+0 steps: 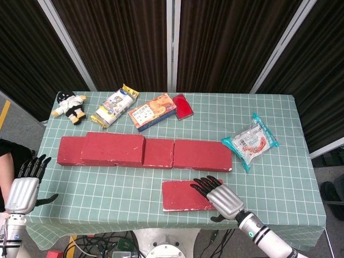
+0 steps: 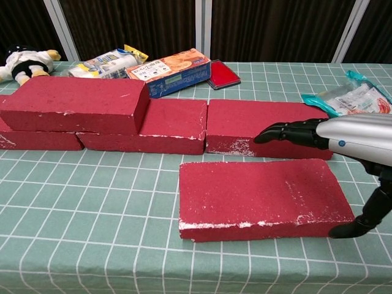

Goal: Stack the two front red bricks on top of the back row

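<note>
A single red brick (image 1: 188, 195) (image 2: 257, 196) lies flat in front of the back row (image 1: 199, 155) (image 2: 269, 128). Another red brick (image 1: 113, 148) (image 2: 73, 104) sits on top of the row's left part. My right hand (image 1: 223, 198) (image 2: 331, 138) hovers over the front brick's right end. Its fingers (image 2: 288, 131) stretch apart above the far edge, and its thumb (image 2: 352, 226) hangs by the near right corner. It holds nothing. My left hand (image 1: 24, 189) is open, off the table's left edge, and out of the chest view.
Along the far side lie a plush toy (image 1: 70, 106), a snack bag (image 1: 114, 106), an orange box (image 1: 152, 111) and a flat red case (image 1: 183, 106). A sealed food packet (image 1: 250, 141) lies at the right. The green checked cloth (image 1: 107, 188) covers the table.
</note>
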### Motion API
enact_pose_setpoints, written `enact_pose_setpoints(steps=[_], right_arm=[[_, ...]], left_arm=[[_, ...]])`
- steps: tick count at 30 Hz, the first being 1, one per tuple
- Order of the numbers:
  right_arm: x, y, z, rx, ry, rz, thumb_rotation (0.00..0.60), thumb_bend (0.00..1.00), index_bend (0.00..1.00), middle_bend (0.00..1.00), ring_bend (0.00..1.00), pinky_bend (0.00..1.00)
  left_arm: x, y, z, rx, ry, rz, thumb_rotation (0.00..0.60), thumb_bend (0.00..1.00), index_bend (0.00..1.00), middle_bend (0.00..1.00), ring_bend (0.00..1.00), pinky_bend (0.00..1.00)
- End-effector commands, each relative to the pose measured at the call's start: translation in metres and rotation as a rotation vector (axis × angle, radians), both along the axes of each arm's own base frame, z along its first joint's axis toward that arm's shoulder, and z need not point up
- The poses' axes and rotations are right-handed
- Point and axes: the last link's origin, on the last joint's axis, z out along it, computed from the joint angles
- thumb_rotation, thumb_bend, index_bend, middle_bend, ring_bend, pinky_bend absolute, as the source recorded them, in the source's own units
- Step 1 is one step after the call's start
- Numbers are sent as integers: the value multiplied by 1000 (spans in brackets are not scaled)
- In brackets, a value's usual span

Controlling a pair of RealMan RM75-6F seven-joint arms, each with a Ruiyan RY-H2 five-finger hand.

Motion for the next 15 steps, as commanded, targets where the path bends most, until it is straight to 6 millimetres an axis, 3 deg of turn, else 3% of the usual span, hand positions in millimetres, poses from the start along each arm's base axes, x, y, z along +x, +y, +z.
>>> enact_pose_setpoints(steps=[1, 15], right_arm=[[-4, -14, -11, 17, 4, -50, 600, 0, 0, 0, 0, 0], [-9, -32, -30, 77, -26, -146, 600, 0, 0, 0, 0, 0]], left_arm=[[-2, -3, 1, -4, -9, -7, 600, 0, 39, 0, 0, 0], [-8, -8, 4, -22, -9, 10, 600, 0, 51, 0, 0, 0]])
